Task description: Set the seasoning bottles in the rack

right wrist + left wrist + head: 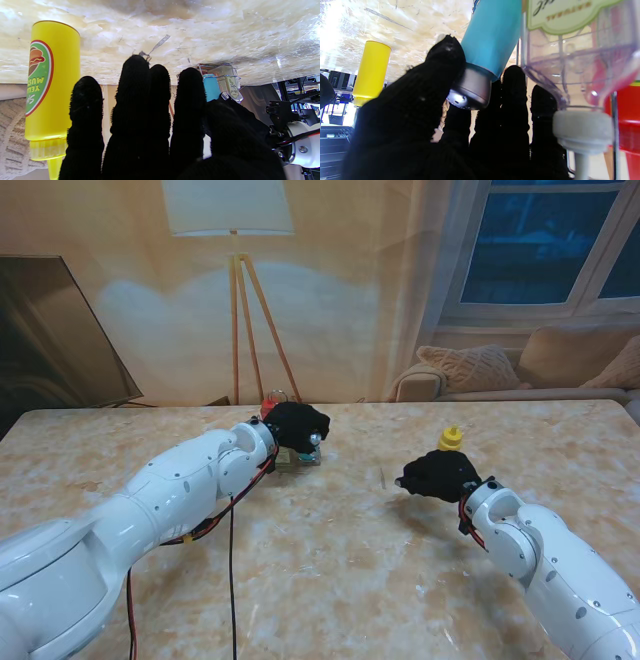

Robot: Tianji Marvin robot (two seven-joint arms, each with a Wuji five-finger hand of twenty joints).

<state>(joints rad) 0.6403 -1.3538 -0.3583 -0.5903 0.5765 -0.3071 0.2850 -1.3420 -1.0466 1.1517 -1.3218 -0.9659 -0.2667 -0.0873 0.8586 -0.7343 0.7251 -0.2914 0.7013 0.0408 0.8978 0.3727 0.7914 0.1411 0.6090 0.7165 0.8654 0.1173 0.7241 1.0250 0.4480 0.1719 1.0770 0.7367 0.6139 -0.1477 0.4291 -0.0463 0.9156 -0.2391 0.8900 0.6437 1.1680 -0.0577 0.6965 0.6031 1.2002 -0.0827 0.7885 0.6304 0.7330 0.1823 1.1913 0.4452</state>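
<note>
Left wrist view first: your left hand [440,120] has its thumb and fingers pinched around the silver cap of the blue bottle [492,37], gripping at the cap end, probably so the body can drop between the wires of the rack [613,105] without the fingers fouling them. Right beside the fingers stands a clear bottle [580,62] with a white cap and green label, and past it a red bottle [630,117], both apparently seated in the rack already. Whether the blue bottle's base has reached the rack floor is hidden, so keep hold until you can confirm it.

Your right hand [440,475] holds nothing; its fingers [136,105] are stretched out side by side, not curled. The yellow mustard bottle [51,82] stands upright on the tabletop [340,570] just beside the outermost finger, untouched as far as the pictures show, and looks like the next one to collect. Beyond the fingertips, well apart, you can see the rack with the left hand over it.

From the stand view, the rack is mostly covered by the left hand, so free slots cannot be counted.
</note>
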